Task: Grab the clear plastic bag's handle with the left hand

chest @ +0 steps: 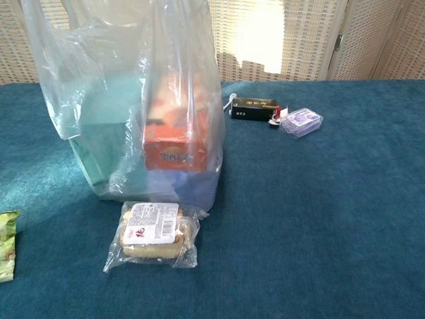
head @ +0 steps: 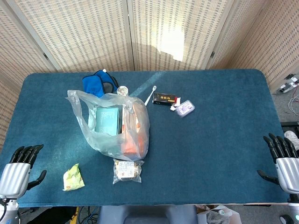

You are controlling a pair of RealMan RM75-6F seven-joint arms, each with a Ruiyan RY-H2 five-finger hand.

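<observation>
The clear plastic bag (head: 117, 126) stands left of the table's middle, with a teal box (head: 107, 120) and an orange box (head: 131, 130) inside; in the chest view the bag (chest: 126, 100) fills the upper left. One handle loop (head: 74, 100) sticks out at the bag's upper left. My left hand (head: 19, 169) hovers over the front left corner, fingers apart, holding nothing, well clear of the bag. My right hand (head: 282, 161) hovers over the front right edge, also open and empty. Neither hand shows in the chest view.
A wrapped pastry (head: 126, 171) lies just in front of the bag, a green snack packet (head: 73, 178) to its left. A blue pouch (head: 99, 83) sits behind the bag. A white spoon (head: 150, 95), a black box (head: 166, 99) and a small clear case (head: 185, 108) lie right of it.
</observation>
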